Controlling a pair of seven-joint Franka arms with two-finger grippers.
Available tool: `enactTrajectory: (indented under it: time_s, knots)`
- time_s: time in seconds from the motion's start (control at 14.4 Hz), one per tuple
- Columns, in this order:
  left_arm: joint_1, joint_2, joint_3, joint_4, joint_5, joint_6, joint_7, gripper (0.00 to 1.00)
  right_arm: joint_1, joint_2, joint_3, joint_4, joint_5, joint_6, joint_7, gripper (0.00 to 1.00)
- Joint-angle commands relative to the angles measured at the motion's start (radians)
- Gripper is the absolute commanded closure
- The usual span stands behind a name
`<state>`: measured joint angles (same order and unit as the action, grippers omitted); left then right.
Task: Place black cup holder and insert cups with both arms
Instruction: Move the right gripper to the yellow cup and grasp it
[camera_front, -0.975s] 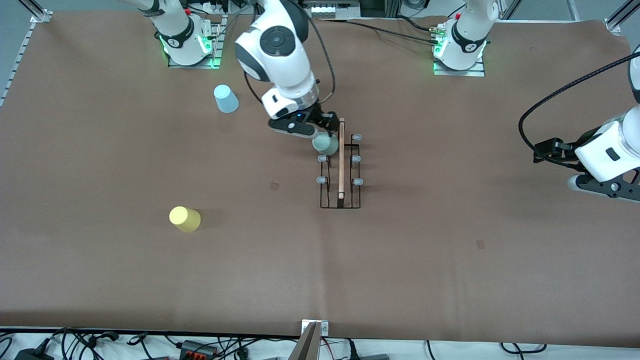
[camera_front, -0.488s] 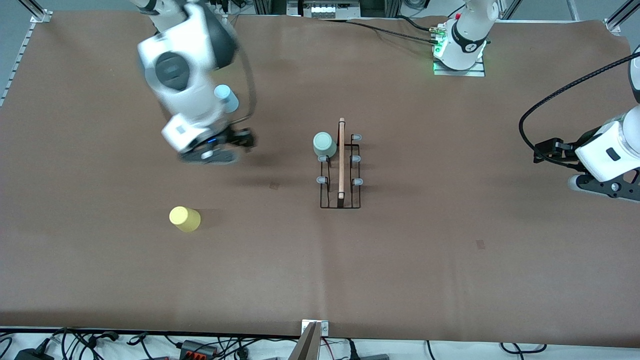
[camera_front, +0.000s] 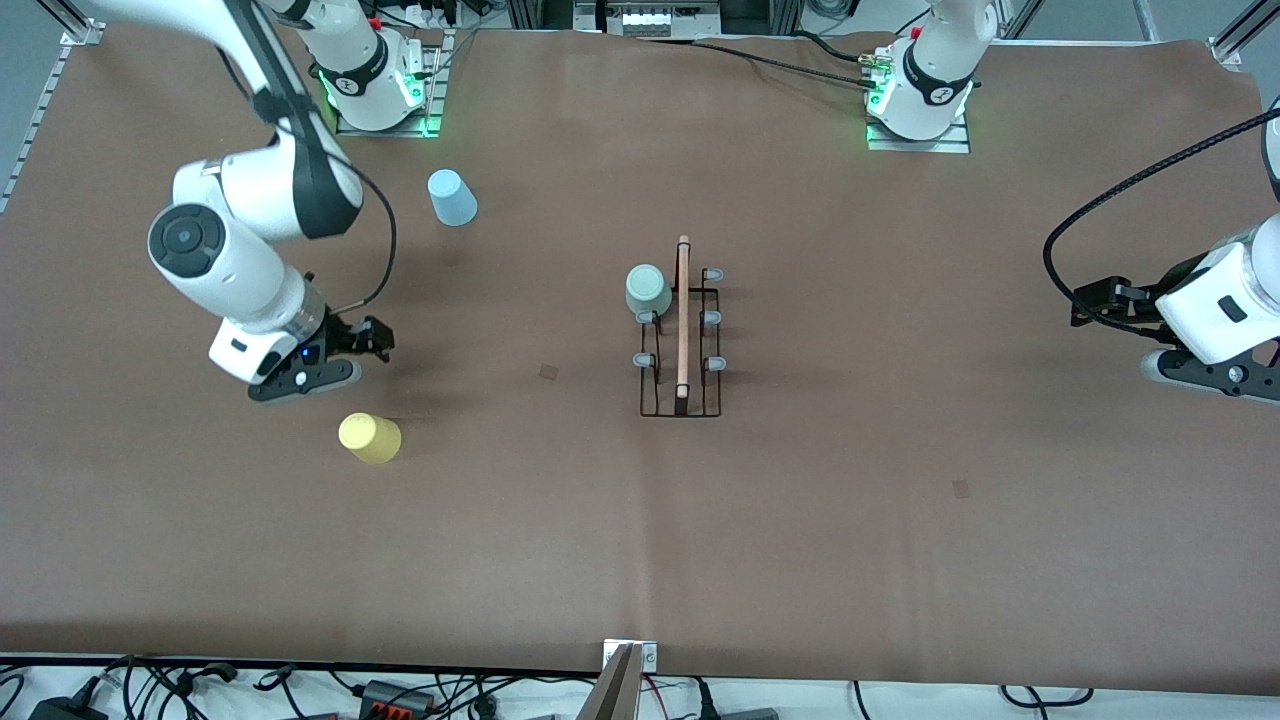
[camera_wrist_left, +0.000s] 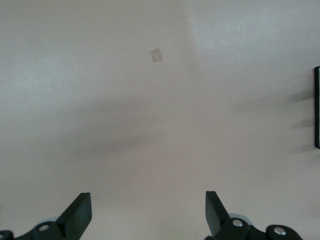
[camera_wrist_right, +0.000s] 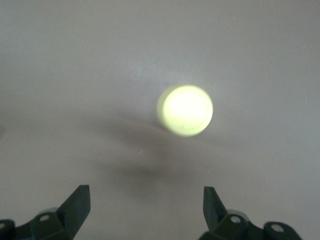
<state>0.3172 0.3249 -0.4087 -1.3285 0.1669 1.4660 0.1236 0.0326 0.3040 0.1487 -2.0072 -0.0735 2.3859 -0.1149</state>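
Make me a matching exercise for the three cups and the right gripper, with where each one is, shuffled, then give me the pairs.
1. pale green cup
2. yellow cup
3. light blue cup
4. right gripper

A. nearest the right arm's base
B. open, above the table near the yellow cup
C. on the black cup holder
D. nearest the front camera

Pairs: 1-C, 2-D, 3-A, 4-B

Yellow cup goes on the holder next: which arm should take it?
The right. The right gripper hangs open beside the yellow cup, which shows in its wrist view. The left gripper waits open at the left arm's end of the table, with the black cup holder between.
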Motion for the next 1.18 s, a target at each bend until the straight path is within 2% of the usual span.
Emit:
enactTrajectory:
  time_s: [0.0, 0.28, 0.7, 0.84, 0.91, 0.98, 1.05, 1.11]
  knots:
    - [0.005, 0.003, -0.009, 0.017, 0.026, -0.021, 0.021, 0.0, 0.004, 0.078, -0.037, 0.008, -0.008, 0.139, -0.1, 0.0]
    - [0.0, 0.0, -0.009, 0.017, 0.028, -0.021, 0.019, 0.0, 0.007, 0.168, -0.043, 0.019, -0.009, 0.289, -0.101, 0.0]
    - [0.0, 0.0, -0.009, 0.017, 0.025, -0.023, 0.017, 0.0, 0.007, 0.251, -0.044, 0.038, -0.028, 0.41, -0.111, 0.0]
    - [-0.015, -0.032, 0.004, -0.003, 0.023, -0.019, 0.014, 0.0, 0.007, 0.267, -0.044, 0.06, -0.029, 0.42, -0.111, 0.0]
    - [-0.054, -0.052, 0.033, -0.02, 0.016, -0.018, 0.013, 0.0, 0.007, 0.277, -0.044, 0.068, -0.028, 0.421, -0.111, 0.0]
    - [-0.102, -0.067, 0.104, -0.044, -0.016, -0.01, 0.013, 0.0, 0.006, 0.282, -0.044, 0.077, -0.029, 0.421, -0.111, 0.0]
    - [-0.162, -0.088, 0.198, -0.063, -0.085, 0.006, 0.014, 0.0, 0.007, 0.285, -0.044, 0.087, -0.029, 0.421, -0.111, 0.0]
    - [-0.234, -0.116, 0.308, -0.122, -0.149, 0.049, 0.017, 0.0, 0.006, 0.285, -0.044, 0.088, -0.029, 0.421, -0.117, 0.0]
